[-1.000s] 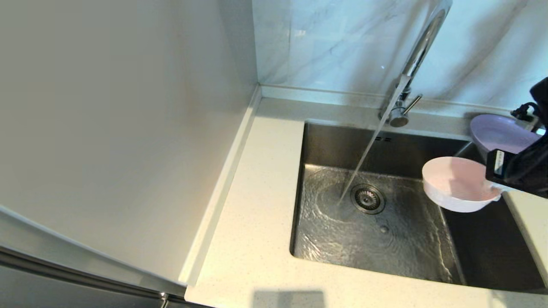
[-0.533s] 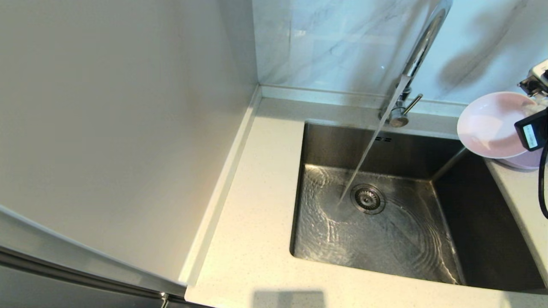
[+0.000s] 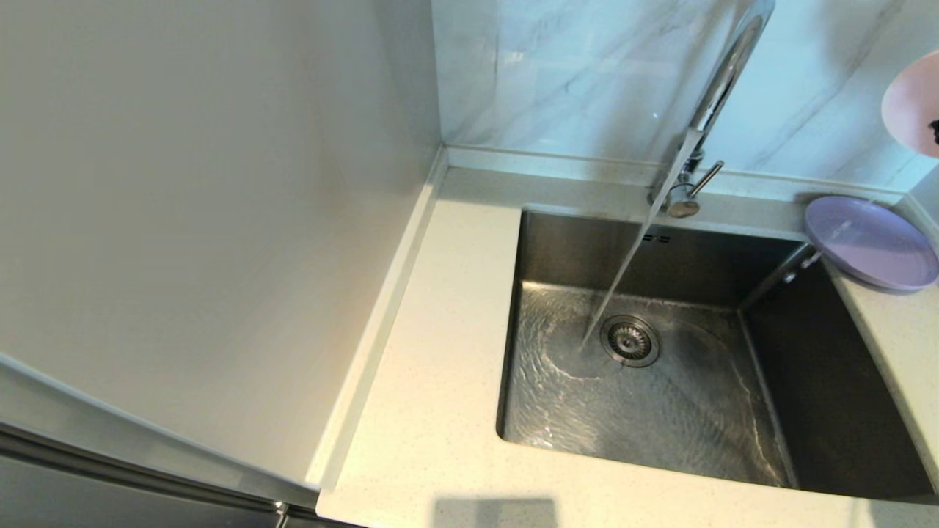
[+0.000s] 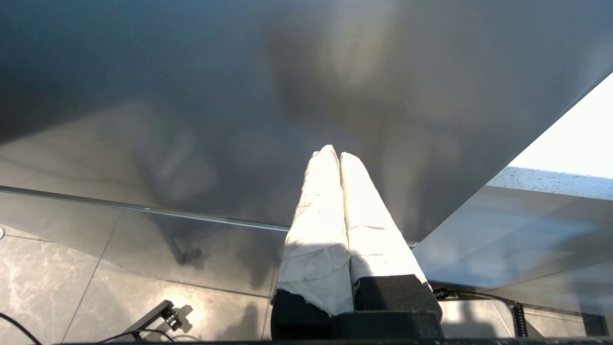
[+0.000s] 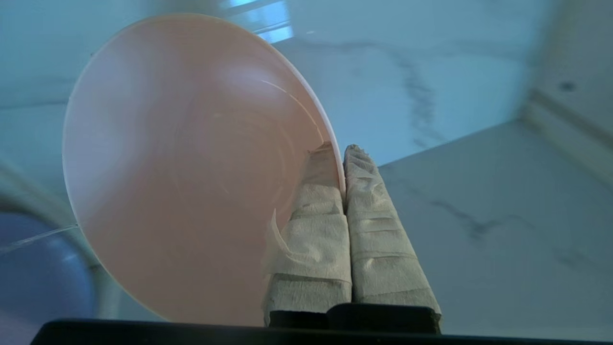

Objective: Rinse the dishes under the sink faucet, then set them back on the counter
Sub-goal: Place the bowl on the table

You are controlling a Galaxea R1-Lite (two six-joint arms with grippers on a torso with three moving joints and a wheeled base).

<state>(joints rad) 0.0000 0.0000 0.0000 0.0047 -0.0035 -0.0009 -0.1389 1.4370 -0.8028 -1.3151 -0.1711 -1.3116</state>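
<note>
Stock as I see it from my station, largest first:

1. Tabletop (image 3: 440,411): off-white, speckled, wrapping around the sink, with a raised strip along the wall.
2. Sink (image 3: 829,396): square steel basin; I see water rippling across its floor around the round drain (image 3: 629,341).
3. Tap (image 3: 715,95): tall chrome gooseneck behind the sink, running; its stream (image 3: 623,275) lands just beside the drain.
4. Plate (image 3: 869,242): lavender, lying flat on the tabletop at the sink's far right corner, its rim overhanging the basin edge slightly.
5. Bowl (image 5: 191,167): pale pink, held up in the air on edge in front of the marble wall, above the plate and clear of the sink; only part of it shows at the right border of my head view.
6. Right gripper (image 5: 344,158): my padded fingers pinch the bowl's rim, one inside and one outside.
7. Left gripper (image 4: 335,155): parked beside a grey panel, fingers pressed together on nothing
</note>
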